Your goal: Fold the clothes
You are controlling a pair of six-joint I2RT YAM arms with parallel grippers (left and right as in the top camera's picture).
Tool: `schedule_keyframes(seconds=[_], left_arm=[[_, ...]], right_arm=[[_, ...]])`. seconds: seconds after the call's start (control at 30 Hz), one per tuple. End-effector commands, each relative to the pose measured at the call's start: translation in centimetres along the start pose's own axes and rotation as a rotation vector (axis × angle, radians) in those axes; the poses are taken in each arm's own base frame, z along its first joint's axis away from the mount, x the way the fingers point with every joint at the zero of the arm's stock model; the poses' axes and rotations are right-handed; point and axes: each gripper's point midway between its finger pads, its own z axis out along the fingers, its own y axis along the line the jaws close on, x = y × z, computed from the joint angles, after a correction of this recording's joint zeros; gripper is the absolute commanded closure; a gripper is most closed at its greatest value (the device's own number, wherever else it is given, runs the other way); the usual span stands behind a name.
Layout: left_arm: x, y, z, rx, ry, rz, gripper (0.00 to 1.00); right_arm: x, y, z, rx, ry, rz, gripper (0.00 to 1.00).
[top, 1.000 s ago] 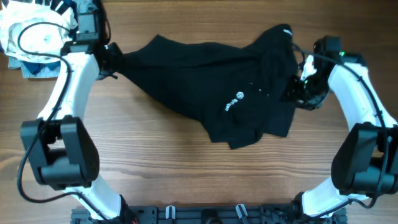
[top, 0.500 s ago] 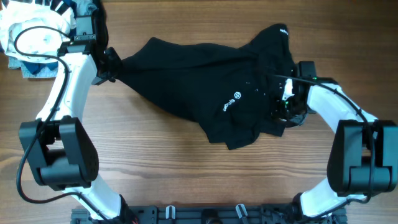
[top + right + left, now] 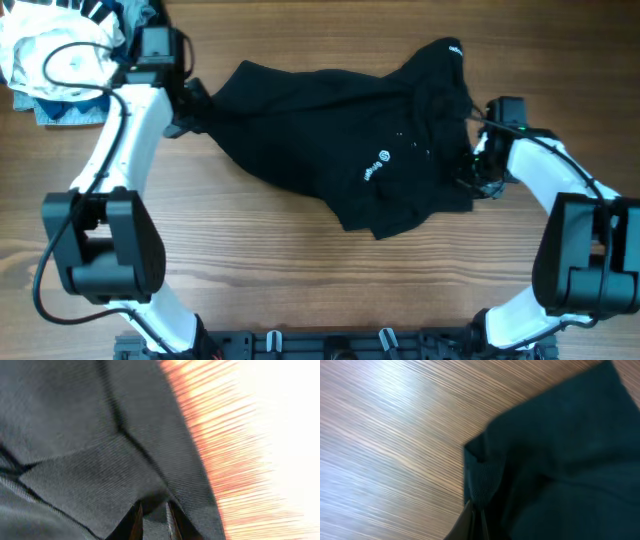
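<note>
Wooden table (image 3: 300,290), black shirt (image 3: 330,130) stretched left-right

We look down on a wooden table (image 3: 300,290) that fills the overhead view, its light brown grain running left to right in long plank-like bands. At its far left corner a heap of white cloth (image 3: 40,45) lies on top of something blue (image 3: 62,113). The light falls evenly and shadows are faint. From the left wrist view the wood carries a pale sheen; from the right wrist view it glares orange and white.
</note>
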Motion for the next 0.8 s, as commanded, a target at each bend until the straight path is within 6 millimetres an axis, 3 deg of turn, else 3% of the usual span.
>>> schedule_keyframes(seconds=[0.0,0.2,0.3,0.4,0.57,0.67,0.77], left_arm=[[1.3,-3.0,-0.7,0.044,-0.005,0.007,0.96],[2.5,-5.5,-0.9,0.074,-0.011,0.064,0.96],[2.6,-5.6,-0.9,0.075,-0.01,0.07,0.96],[2.3,-5.2,-0.9,0.068,-0.015,0.06,0.96],[1.0,-3.4,-0.7,0.046,-0.028,0.014,0.96],[0.1,-2.0,-0.6,0.033,-0.033,-0.022,0.96],[-0.9,-0.3,-0.6,0.02,-0.04,-0.064,0.96]], right_arm=[[-2.4,-2.2,1.6,0.032,0.017,0.035,0.83],[-7.0,-3.2,0.9,0.037,0.014,0.056,0.82],[-9.1,-2.8,-1.2,0.001,-0.014,0.039,0.82],[-10.0,-0.2,-4.4,-0.115,-0.001,-0.056,0.76],[-8.0,5.6,-9.1,-0.348,0.046,-0.265,0.64],[-5.4,6.7,-9.5,-0.351,0.12,-0.319,0.56],[-2.8,7.1,-8.5,-0.336,0.207,-0.33,0.51]])
